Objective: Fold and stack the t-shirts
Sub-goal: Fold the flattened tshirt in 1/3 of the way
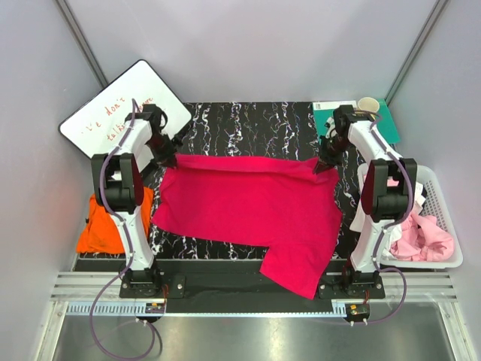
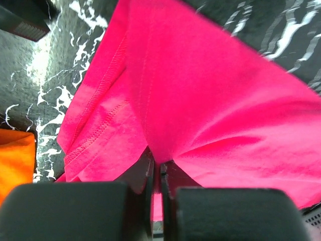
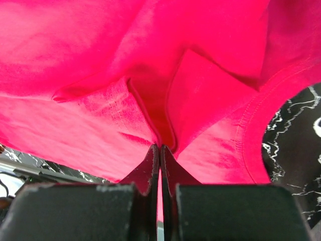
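Observation:
The large magenta-red t-shirt [image 1: 248, 207] is stretched across the black marbled table, its lower right part hanging over the near edge. My left gripper [image 1: 168, 158] is shut on the shirt's far left corner; the left wrist view shows cloth [image 2: 210, 95] pinched between the jaws of that gripper [image 2: 159, 163]. My right gripper [image 1: 325, 164] is shut on the far right corner; the right wrist view shows the cloth [image 3: 150, 65] bunched at the gripper's tips [image 3: 160, 148]. The orange t-shirt [image 1: 105, 226] lies at the table's left edge. Pale pink and white t-shirts [image 1: 425, 233] lie in a basket.
A white basket [image 1: 443, 188] stands at the right edge. A whiteboard [image 1: 113, 113] with red writing leans at the far left. A green mat [image 1: 331, 116] and a paper cup [image 1: 367, 104] sit at the far right corner. Grey walls enclose the table.

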{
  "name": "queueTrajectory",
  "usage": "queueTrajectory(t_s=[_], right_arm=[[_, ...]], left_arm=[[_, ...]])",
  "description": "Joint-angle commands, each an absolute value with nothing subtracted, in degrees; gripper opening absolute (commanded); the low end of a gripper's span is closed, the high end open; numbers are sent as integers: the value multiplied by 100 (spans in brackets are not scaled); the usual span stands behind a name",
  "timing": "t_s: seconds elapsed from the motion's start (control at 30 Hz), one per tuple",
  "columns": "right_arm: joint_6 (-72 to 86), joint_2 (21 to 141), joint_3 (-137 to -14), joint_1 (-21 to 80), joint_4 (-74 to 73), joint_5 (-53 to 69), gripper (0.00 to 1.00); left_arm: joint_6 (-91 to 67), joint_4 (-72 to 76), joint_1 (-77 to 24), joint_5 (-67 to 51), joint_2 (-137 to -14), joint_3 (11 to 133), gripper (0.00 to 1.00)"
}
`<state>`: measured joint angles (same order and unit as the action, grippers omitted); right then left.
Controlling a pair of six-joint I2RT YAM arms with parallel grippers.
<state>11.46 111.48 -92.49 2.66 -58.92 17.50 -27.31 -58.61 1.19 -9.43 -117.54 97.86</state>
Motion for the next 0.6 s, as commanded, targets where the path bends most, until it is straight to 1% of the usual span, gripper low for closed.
queueTrajectory(t_s=[0.0, 0.03, 0.07, 0.13, 0.17, 0.2, 0.23, 0.27, 0.3, 0.37, 0.4, 0.43, 0.5, 0.57], right_arm=[[1230, 11469, -9246, 308, -6327, 1933, 0], [1239, 11592, -9281, 308, -6406, 1951, 1], [1257, 11645, -9299, 308, -6468, 1986, 4], [1266, 11785, -9334, 316, -6627, 2091, 9], [1283, 11812, -9343, 308, -6653, 2153, 19], [1274, 11839, -9369, 316, -6740, 2162, 27], [1274, 11830, -9378, 325, -6759, 2171, 32], [1274, 11804, -9395, 334, -6785, 2136, 37], [1274, 11752, -9404, 325, -6820, 2118, 52], [1274, 11558, -9439, 334, -6864, 2118, 69], [1257, 11497, -9526, 325, -6916, 2101, 85], [1248, 11366, -9571, 325, -6934, 2101, 93], [1274, 11251, -9764, 325, -6979, 1934, 99], [1283, 11171, -9948, 316, -6979, 1715, 100]], left_arm=[[-2681, -6108, 185, -949, -11944, 9844, 19], [-2698, -6117, 185, -932, -11962, 9861, 21], [-2716, -6135, 185, -888, -11962, 9870, 27], [-2742, -6161, 185, -853, -12006, 9931, 34], [-2742, -6179, 176, -826, -12015, 10001, 41], [-2742, -6205, 184, -809, -12023, 10045, 59], [-2751, -6222, 185, -791, -12032, 10081, 74], [-2742, -6284, 176, -730, -12015, 10142, 83], [-2725, -6302, 184, -703, -11989, 10143, 89], [-2733, -6345, 185, -616, -11910, 10160, 95], [-2733, -6354, 176, -598, -11787, 10169, 97], [-2725, -6354, 184, -554, -11743, 10169, 99], [-2707, -6346, 185, -449, -11594, 10239, 99], [-2672, -6354, 184, -334, -11558, 10318, 99]])
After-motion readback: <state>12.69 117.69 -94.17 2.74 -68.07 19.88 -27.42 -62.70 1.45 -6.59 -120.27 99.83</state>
